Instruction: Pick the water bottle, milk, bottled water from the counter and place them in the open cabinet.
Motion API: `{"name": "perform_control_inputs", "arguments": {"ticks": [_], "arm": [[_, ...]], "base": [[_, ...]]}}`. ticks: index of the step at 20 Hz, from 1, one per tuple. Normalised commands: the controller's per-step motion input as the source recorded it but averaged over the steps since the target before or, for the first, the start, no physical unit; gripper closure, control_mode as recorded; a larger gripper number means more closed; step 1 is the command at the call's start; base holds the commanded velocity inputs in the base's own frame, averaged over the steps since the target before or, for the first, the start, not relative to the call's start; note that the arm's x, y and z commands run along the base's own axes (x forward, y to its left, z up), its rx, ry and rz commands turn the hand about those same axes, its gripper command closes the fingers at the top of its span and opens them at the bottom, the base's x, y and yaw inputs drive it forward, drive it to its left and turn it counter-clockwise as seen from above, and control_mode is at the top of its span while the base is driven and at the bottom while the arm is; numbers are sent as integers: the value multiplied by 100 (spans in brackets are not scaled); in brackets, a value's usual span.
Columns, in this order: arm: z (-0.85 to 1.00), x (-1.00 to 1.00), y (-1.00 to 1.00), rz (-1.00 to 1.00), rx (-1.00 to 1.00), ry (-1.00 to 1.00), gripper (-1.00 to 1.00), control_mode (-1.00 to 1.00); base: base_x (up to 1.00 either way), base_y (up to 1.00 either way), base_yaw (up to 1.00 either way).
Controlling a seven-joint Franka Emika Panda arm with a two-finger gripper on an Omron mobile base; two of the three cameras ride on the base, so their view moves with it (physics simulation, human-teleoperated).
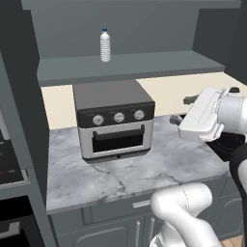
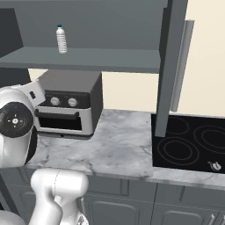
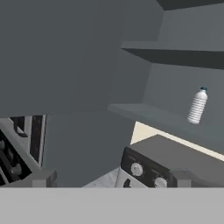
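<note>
The bottled water, white and ribbed with a small blue-green cap, stands upright on the shelf of the open cabinet. My gripper hovers above the marble counter, right of the toaster oven and below the shelf. It is open with nothing between its fingers. It points left toward the cabinet; the bottle lies up and to its left. The water bottle and the milk are out of view.
A grey toaster oven with knobs sits on the counter under the shelf. A black cooktop lies to the right. A dark upright cabinet panel comes down beside it. Dark shelving stands at the left.
</note>
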Motion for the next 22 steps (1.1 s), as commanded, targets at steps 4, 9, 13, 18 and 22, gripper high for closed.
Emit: {"name": "perform_control_inputs", "arguments": {"ticks": [4, 9, 13, 18, 22], "arm": [[-6, -5, 3, -3, -2, 0, -100, 100], [0, 0, 0, 0, 0, 0, -100, 100], [0, 0, 0, 0, 0, 0, -100, 100], [0, 0, 0, 0, 0, 0, -100, 100], [0, 0, 0, 0, 0, 0, -100, 100]], "base": [[-14, 4, -9], [-33, 11, -32], [-37, 1, -44], [-58, 9, -52], [-61, 15, -57]]}}
